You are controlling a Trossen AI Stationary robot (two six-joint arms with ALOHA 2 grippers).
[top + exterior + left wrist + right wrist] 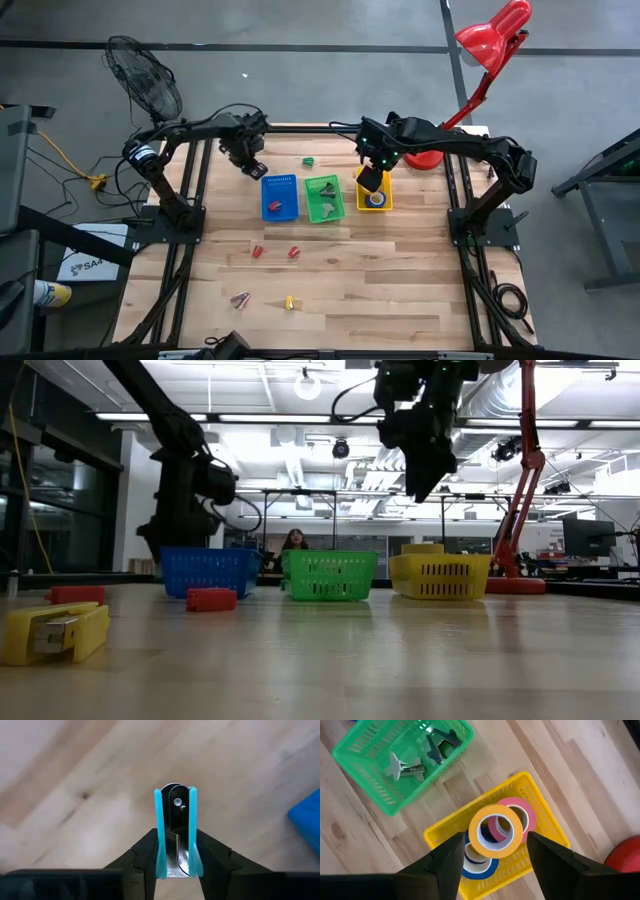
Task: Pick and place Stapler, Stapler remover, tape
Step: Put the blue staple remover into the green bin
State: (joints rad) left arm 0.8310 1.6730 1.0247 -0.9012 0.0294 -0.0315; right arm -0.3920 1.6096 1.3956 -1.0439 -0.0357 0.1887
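Note:
My left gripper [175, 851] is shut on a blue staple remover [174, 805] above bare wood, just off the far left corner of the blue bin [279, 197]. My right gripper [495, 862] is open above the yellow bin [547, 827]. A yellow tape roll [495, 831] shows between its spread fingers without touching them, over a pink roll [522, 815] and a blue roll [479, 862] in that bin. The green bin [323, 197] holds staple removers [405, 767]. Staplers lie on the table: two red [257, 252], [293, 252] and one yellow [289, 302]. My left gripper pinches the staple remover between its two fingers [145, 855], which press on its blue side grips [159, 850]. The rounded metal end [174, 795] sticks out past the fingertips. The fingers point down at the table, and the remover is lifted clear of the wood.
A red item [275, 207] lies in the blue bin. A small green item [308, 160] sits on the table beyond the bins, and a pinkish one [240, 298] lies near the front. A red lamp [480, 60] stands at the far right corner, and a fan [145, 75] stands beyond the far left corner.

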